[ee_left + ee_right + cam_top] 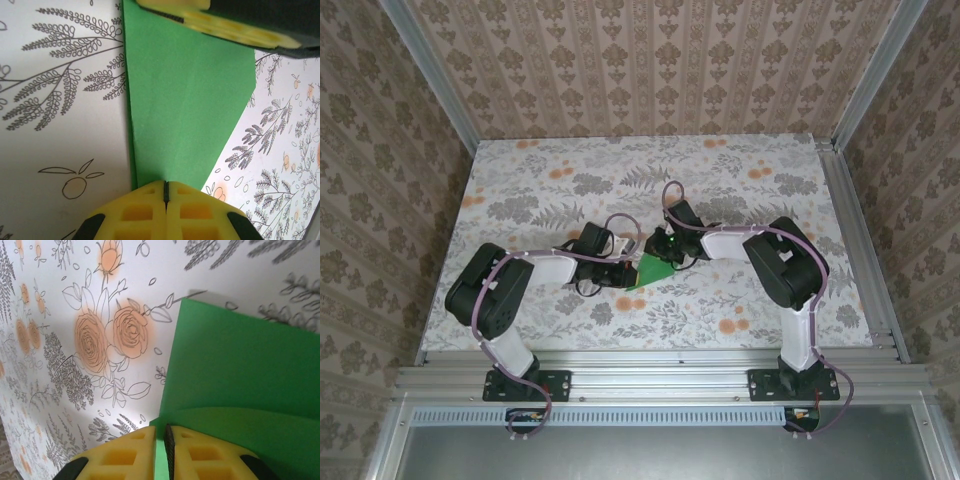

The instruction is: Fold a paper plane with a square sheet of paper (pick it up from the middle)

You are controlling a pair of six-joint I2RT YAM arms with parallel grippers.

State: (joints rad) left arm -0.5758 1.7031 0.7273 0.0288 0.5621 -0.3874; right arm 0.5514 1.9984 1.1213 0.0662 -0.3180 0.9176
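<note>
The partly folded green paper [655, 270] sits mid-table [520, 190]. The left fingers [142, 212] pinch one end and the right fingers [120, 457] pinch the opposite folded edge. Risk: opposed pulling may tear the sheet or skew its crease.

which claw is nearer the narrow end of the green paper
Left. The left claw is shut right at the narrow end of the paper; the right claw holds its wide end opposite.
</note>
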